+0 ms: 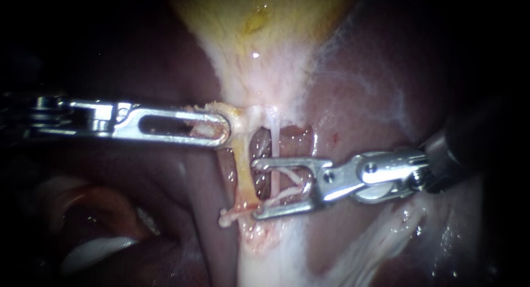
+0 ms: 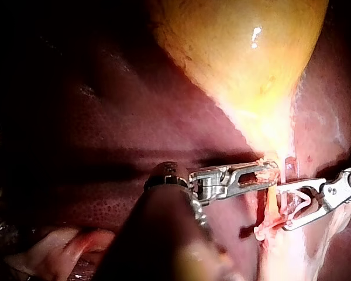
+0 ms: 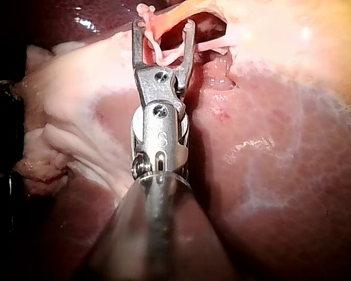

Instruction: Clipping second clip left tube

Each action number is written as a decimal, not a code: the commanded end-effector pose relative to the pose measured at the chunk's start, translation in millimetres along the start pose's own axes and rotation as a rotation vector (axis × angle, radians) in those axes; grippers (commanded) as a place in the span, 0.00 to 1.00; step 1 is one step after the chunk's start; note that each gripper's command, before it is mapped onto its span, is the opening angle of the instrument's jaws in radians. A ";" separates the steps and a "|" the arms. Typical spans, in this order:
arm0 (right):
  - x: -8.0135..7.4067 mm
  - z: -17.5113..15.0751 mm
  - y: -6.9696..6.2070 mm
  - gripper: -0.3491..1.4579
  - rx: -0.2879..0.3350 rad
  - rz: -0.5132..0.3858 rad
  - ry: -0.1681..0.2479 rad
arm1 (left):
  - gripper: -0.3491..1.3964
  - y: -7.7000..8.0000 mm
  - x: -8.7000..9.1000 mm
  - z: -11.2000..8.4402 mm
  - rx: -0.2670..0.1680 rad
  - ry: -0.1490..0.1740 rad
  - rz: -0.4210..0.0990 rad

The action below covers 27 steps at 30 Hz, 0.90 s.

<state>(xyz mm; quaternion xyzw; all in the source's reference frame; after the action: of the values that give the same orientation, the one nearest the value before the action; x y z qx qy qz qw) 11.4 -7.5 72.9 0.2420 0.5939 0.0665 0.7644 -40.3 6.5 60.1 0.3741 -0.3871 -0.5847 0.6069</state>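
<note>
Your left instrument [image 1: 223, 124] has its pincer clamped on the top of the left tube [image 1: 242, 165], just below the gallbladder [image 1: 259, 33]. The tube hangs stretched down from there. Your right instrument's [image 1: 256, 186] pincer stands wide, carrying a white clip [image 1: 290, 183] between both halves. Its tips reach the left tube's lower part, and a thin white tube [image 1: 274, 143] crosses the gap.

Steel left instrument [image 1: 223, 127], slotted, right instrument [image 1: 258, 189], pivot screws

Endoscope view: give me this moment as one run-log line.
left instrument: jaws shut on tissue | right instrument: jaws spread, holding clip | clip open, not closed on left tube
</note>
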 end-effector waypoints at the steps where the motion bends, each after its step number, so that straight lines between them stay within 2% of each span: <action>1: -0.3 0.5 0.1 0.47 0.004 0.001 -0.001 | 0.00 -0.1 0.0 0.0 -0.001 -0.001 0.000; 8: -1.7 3.1 0.2 0.47 0.024 0.030 -0.004 | 0.00 -0.2 0.1 0.1 -0.002 -0.002 -0.001; 13: -1.8 3.8 0.0 0.45 0.079 0.090 -0.004 | 0.00 -0.2 0.0 0.1 -0.002 -0.002 -0.001; 15: -1.7 4.1 0.0 0.44 0.103 0.134 0.013 | 0.00 -0.3 0.0 0.2 -0.002 -0.002 -0.001; 17: -1.6 4.6 0.1 0.44 0.109 0.172 0.052 | 0.00 -0.3 0.0 0.3 -0.002 -0.003 -0.001; 20: -1.4 5.3 0.3 0.43 0.113 0.207 0.087 | 0.00 -0.3 0.0 0.4 -0.003 -0.003 -0.001; 27: -1.7 5.7 0.3 0.39 0.123 0.259 0.091 | 0.00 -0.3 0.0 0.4 -0.003 -0.003 -0.001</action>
<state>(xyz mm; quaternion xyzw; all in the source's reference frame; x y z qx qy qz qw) 16.3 -9.5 75.6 0.3625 0.5930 0.1438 0.7044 -40.8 6.5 60.0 0.3726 -0.3870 -0.5863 0.6064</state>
